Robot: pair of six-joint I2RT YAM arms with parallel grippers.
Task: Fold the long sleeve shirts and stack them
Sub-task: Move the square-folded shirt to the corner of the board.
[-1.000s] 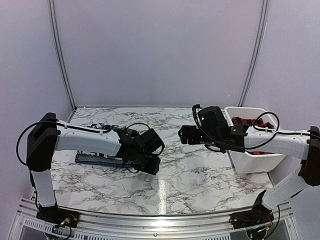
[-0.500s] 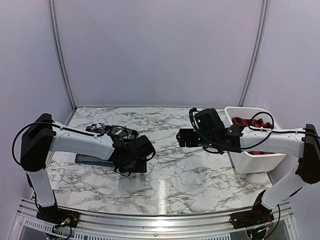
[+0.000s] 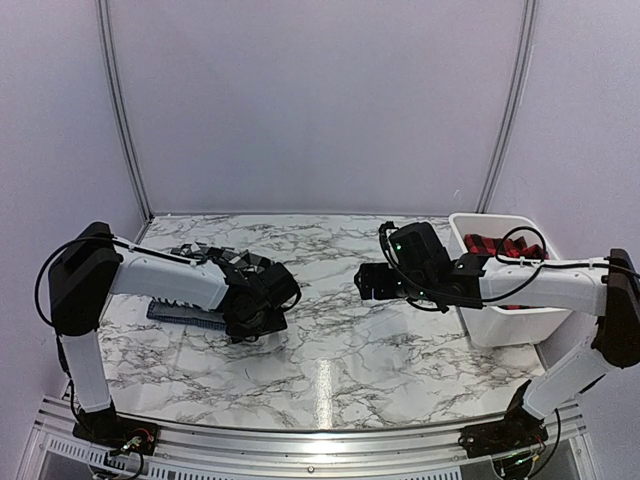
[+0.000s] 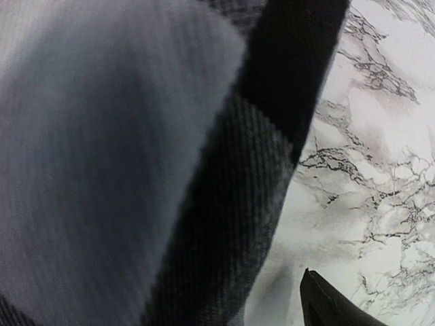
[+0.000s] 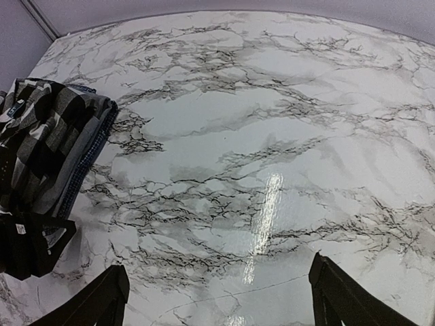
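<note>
No legible text, label, brand or number on anything here.

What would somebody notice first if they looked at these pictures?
The black-and-white checked shirt stands out, folded on top of a pile at the left side of the marble table, with the left gripper right at it. On the right, a red-and-black checked shirt peeks from a white bin.

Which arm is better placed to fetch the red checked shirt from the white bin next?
Right. The right pincer hangs open near the white bin holding the red checked shirt; the left pincer is across the table at the folded stack.
</note>
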